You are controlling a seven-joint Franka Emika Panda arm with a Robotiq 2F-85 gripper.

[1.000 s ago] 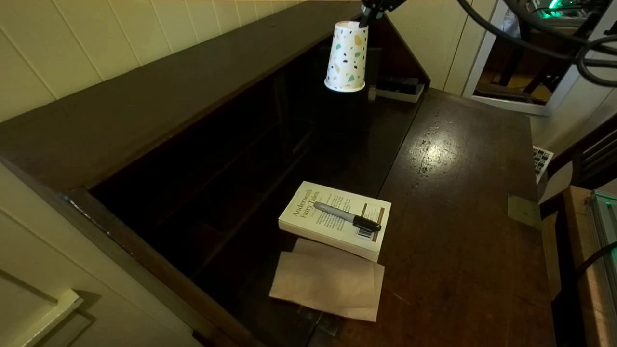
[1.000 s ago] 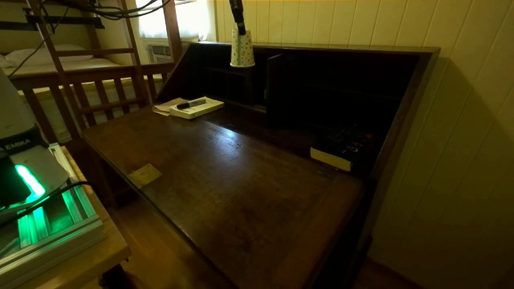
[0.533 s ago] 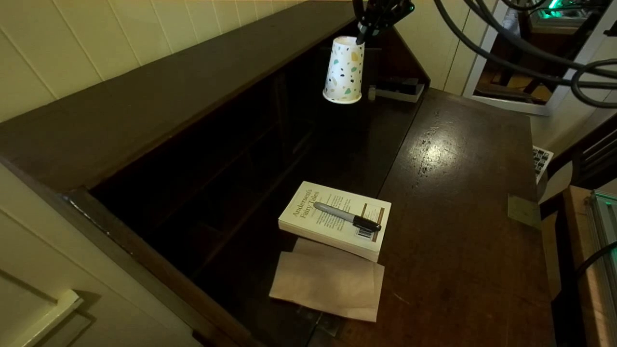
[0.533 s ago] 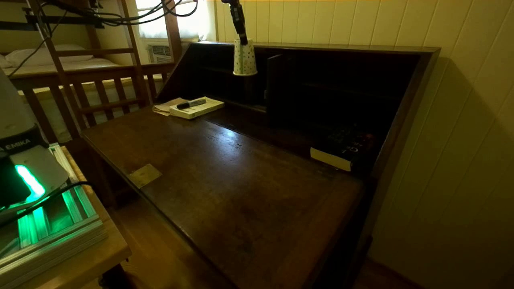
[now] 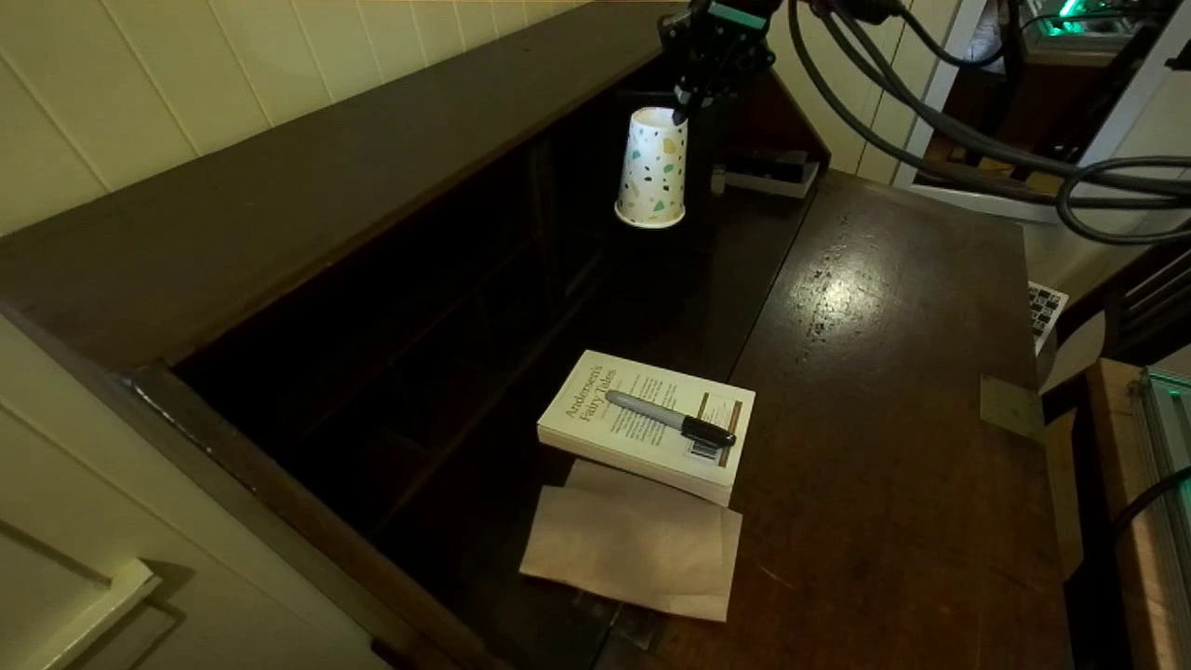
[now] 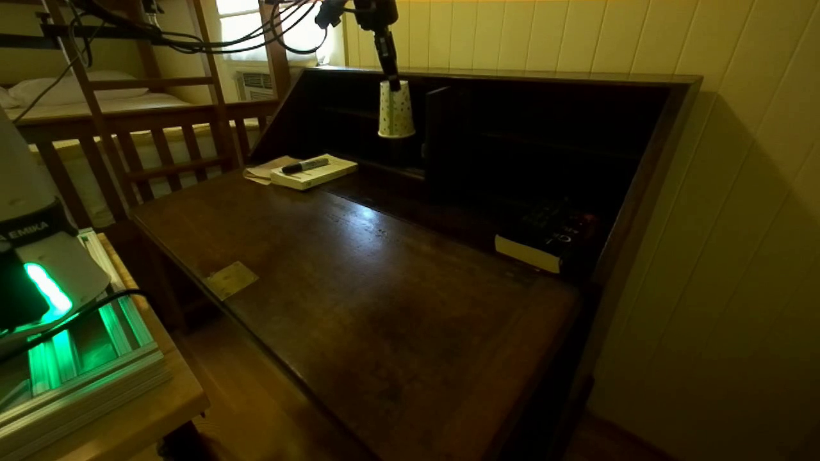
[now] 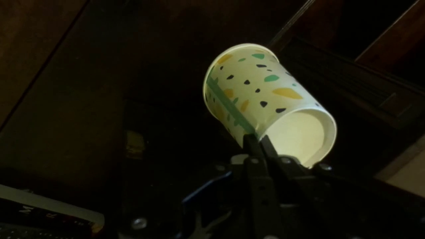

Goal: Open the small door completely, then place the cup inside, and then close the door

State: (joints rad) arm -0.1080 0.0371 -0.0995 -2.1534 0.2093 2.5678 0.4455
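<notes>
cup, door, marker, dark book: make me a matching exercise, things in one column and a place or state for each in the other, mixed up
Things
1. cup
2. door
3. marker
4. dark book

Place or state
A. standing open
B. flat on the desk, pale page edges showing
C. held by the claw, narrow end up
D. on top of the pale book

Right pairs: 1-C, 2-A, 3-D, 4-B
</notes>
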